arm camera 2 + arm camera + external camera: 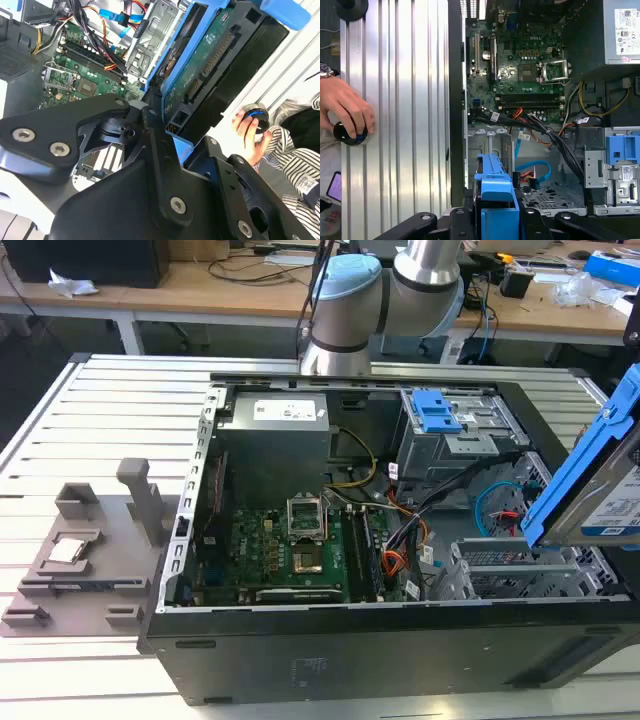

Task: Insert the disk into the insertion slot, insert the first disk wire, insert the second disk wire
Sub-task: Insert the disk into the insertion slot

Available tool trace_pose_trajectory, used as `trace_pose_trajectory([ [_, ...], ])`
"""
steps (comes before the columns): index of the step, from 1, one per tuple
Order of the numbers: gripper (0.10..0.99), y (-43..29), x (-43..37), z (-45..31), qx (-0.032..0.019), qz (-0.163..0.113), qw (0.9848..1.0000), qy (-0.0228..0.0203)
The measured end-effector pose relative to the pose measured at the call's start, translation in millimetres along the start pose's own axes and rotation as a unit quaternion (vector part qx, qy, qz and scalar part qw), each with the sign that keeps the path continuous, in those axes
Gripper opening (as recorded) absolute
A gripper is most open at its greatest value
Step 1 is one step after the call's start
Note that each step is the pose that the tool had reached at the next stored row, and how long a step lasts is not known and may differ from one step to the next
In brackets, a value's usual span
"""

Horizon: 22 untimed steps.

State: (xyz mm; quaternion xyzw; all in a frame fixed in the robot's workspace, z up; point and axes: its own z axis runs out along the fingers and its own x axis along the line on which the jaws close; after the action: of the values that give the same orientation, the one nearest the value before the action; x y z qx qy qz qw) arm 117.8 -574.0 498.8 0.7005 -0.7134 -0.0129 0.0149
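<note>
The disk, a hard drive in a bright blue caddy, hangs tilted above the open computer case at the exterior view's right edge. In both wrist views my gripper is shut on it. Its black fingers clamp the blue frame, and the drive's green board faces the second wrist camera. The insertion slot, a silver perforated cage, lies below the disk inside the case and apart from it; it also shows in the first wrist view. A blue disk wire and orange-black wires lie loose beside the cage.
A taller grey cage with a blue latch stands behind the slot. The motherboard fills the case's middle. A grey fixture sits on the slatted table at the exterior view's left. A person's hand rests on a black knob.
</note>
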Motion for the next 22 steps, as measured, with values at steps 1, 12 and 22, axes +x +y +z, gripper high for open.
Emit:
trace_pose_trajectory([
  [1,0.365,0.4,0.1,1.7,0.0000,0.000,1.0000,-0.0001],
  [12,0.365,-0.1,0.0,15.3,0.0000,0.000,1.0000,0.0000],
  [22,0.365,-0.3,-0.1,22.5,0.0000,0.000,1.0000,0.0000],
])
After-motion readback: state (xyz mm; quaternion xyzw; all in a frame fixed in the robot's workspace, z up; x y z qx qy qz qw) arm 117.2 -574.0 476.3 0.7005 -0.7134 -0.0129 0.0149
